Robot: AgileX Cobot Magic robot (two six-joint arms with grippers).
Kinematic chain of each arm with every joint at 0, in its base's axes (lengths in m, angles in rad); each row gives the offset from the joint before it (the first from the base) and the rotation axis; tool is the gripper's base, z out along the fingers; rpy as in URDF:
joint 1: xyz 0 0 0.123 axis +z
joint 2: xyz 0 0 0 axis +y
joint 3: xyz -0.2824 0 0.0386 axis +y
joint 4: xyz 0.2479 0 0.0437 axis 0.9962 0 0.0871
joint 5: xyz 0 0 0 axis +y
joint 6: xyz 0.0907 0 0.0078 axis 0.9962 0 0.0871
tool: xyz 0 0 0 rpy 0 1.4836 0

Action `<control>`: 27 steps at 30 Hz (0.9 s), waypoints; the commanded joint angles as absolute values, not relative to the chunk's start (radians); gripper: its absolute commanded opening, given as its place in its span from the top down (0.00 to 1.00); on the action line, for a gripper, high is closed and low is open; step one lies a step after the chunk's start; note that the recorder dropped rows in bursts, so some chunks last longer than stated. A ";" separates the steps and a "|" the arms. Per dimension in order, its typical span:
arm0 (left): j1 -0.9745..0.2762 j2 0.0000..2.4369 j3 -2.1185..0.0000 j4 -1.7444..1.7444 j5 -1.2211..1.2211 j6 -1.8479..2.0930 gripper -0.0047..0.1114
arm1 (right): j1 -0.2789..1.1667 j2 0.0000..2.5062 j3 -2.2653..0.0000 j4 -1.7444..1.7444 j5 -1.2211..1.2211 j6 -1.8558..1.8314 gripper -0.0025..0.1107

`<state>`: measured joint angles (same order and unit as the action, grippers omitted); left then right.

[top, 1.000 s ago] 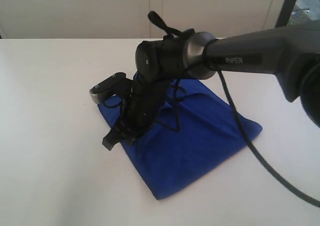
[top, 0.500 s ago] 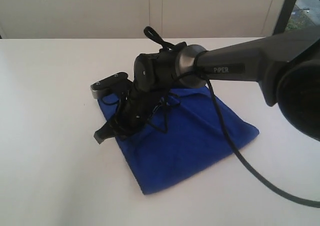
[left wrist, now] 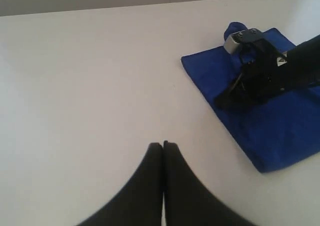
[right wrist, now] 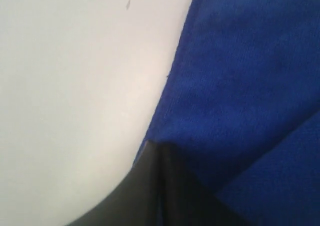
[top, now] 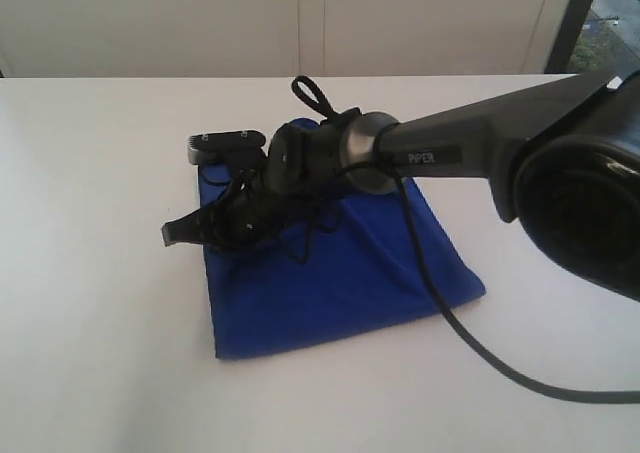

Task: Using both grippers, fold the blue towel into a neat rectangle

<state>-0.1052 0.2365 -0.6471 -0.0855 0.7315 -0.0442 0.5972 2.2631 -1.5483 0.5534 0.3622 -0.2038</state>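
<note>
Since a second ago the right arm has swung left and dropped lower, and the towel's near corner has come round to the left with it, so the cloth now sits squarer to me.

Right gripper (right wrist: 159, 149): fingers pressed together, tip right at the left edge of the blue towel (top: 330, 283). I cannot tell whether any cloth is pinched between them.

Left gripper (left wrist: 163, 146): fingers together, nothing between them, over bare table (top: 90, 323), well apart from the towel and to its left.

Towel position: flat on the white table, mid-scene, under the right arm. It lies as a rough four-sided patch, with a crease running toward its right near corner and a small bump of cloth at the middle of the far edge.

Handling, my judgement: light, limp and not fragile. It has no stiffness, so it will sag from any single hold. It probably slides easily on the smooth tabletop. I would take two corners of one edge, one per gripper, pinching every layer.

Count: one towel, two grippers, one table, and one black cable (top: 440, 313) trailing off the right arm across the towel.
</note>
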 commanded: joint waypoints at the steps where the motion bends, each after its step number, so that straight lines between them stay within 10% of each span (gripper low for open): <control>1: -0.112 0.230 -0.639 -0.086 0.733 -0.045 0.96 | 0.600 2.295 -1.546 0.583 0.311 -0.203 0.98; 27: -0.112 0.230 -0.639 -0.086 0.733 -0.045 0.96 | 0.313 2.020 -1.503 0.160 0.820 -0.143 0.98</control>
<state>-0.1052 0.2365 -0.6471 -0.0855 0.7315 -0.0442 0.3529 2.0317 -1.5491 0.2133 0.8070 -0.1580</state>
